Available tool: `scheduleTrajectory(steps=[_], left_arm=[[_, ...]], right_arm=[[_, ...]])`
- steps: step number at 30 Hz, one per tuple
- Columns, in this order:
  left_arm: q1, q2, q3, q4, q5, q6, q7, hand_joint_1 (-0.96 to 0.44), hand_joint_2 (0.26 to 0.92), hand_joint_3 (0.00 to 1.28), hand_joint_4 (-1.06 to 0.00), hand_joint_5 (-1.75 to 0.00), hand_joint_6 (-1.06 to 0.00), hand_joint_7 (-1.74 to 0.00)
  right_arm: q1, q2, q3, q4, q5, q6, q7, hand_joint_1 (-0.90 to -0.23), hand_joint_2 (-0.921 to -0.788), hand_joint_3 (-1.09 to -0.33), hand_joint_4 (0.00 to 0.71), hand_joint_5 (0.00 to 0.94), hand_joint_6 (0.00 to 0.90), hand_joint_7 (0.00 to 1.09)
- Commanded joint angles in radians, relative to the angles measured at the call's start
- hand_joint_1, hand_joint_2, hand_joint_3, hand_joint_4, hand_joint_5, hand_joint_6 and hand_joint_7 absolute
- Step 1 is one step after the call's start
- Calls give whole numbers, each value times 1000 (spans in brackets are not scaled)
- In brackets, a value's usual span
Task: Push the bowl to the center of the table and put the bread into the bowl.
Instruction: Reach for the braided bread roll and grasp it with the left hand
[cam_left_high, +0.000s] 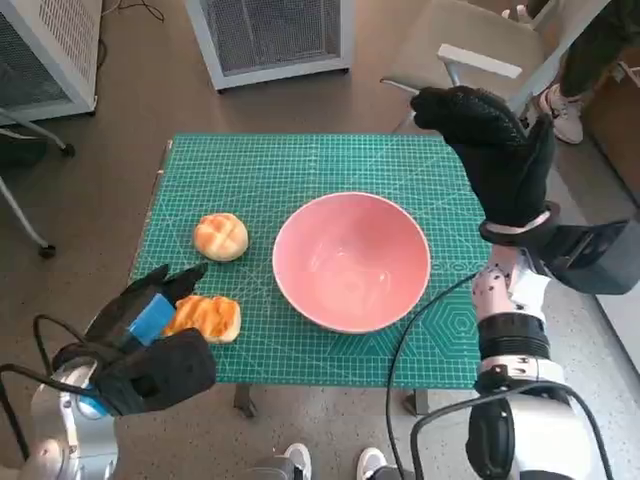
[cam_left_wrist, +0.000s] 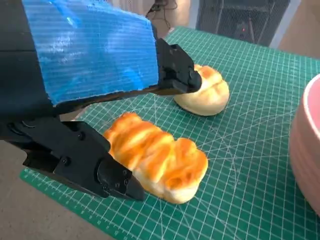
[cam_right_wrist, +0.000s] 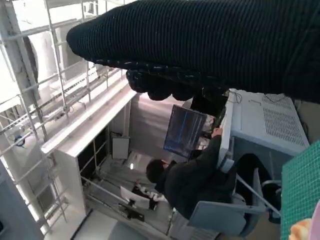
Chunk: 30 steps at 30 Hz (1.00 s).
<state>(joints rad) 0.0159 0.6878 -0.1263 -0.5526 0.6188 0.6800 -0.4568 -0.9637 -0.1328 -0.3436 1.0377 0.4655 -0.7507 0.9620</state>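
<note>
Head view: two breads (cam_left_high: 220, 237) (cam_left_high: 206, 317), one bowl (cam_left_high: 352, 261); left hand (cam_left_high: 140, 345) spread around one, gripping nothing

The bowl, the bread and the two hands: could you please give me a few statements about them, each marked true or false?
1. The pink bowl holds nothing. True.
2. The left hand has lifted the long bread off the green mat. False: the bread lies on the mat, with the hand's fingers either side of it.
3. The round bun lies on the mat beside the bowl. True.
4. The right hand rests on the bowl's rim. False: it is raised off to the bowl's side, apart from it.
5. Two breads are on the mat. True.
</note>
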Motion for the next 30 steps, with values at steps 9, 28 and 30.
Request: scheduleTrajectory(steps=[9,28,30], left_arm=[[-38,-24,-36,35,45,1,-4,-143,764,0,-180,-1,-343,-2],[-54,-49,-46,70,71,-6,3,-123,766,1,-182,-1,-345,-1],[-58,-51,-50,76,74,-6,3,-124,767,1,-182,-1,-345,-1]], right_arm=[[20,-8,-2,10,-5,21,4,-587,-921,-650,169,0,13,522],[23,-10,-5,16,-7,14,4,-577,-921,-642,169,0,22,516],[22,-12,-6,18,-6,16,6,-575,-921,-641,169,0,23,515]])
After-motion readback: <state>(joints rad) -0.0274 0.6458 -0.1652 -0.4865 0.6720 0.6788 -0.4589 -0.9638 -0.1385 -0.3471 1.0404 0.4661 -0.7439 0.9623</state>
